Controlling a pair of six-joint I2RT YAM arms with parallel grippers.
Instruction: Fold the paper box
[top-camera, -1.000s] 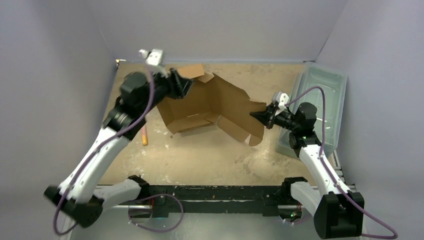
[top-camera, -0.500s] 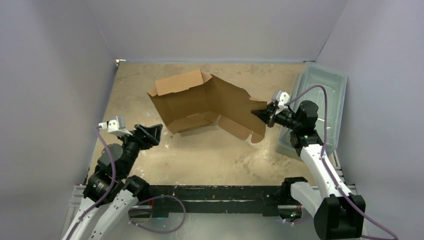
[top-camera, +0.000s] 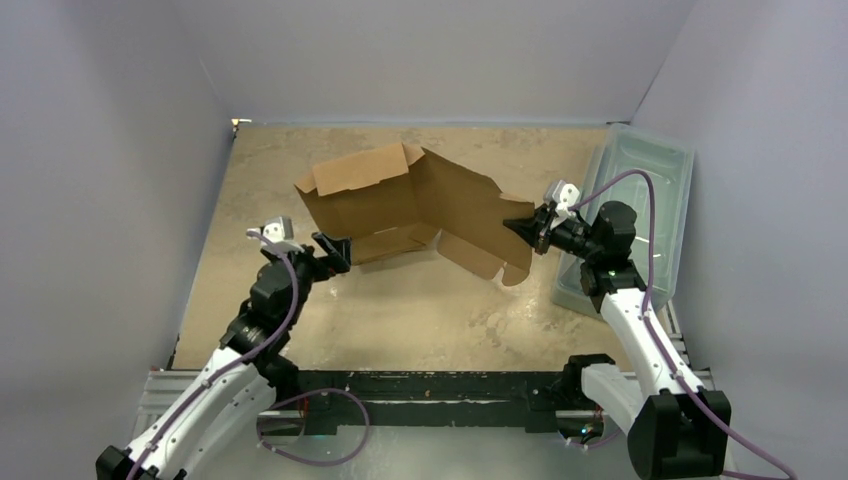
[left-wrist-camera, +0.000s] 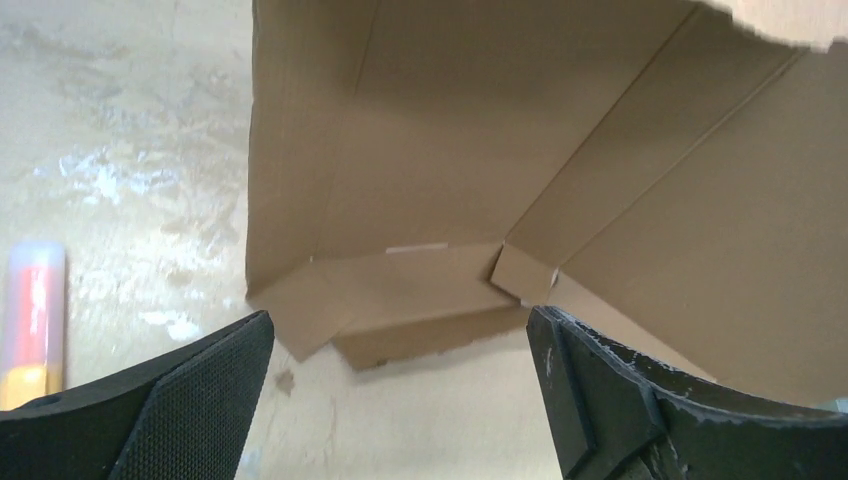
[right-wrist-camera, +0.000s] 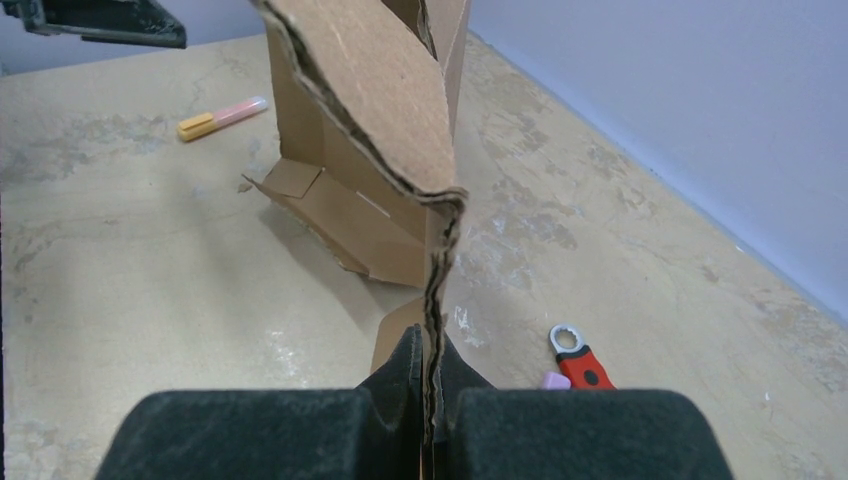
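Pinching an edge flap of the plain brown cardboard mailer box (top-camera: 420, 205), mid-table, in right gripper (top-camera: 522, 227); faced its near flaps with left gripper (top-camera: 338, 250) spread wide. Probably mid-fold; next needed grasping a side wall.

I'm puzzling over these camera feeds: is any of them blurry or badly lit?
Top view: soft, even light, no glare; the box throws only a faint shadow. Left wrist view: box sharp, the marker at the left edge slightly soft. Right wrist view: the right gripper, close to the lens, looks dark and soft, while the wrench behind is clear.
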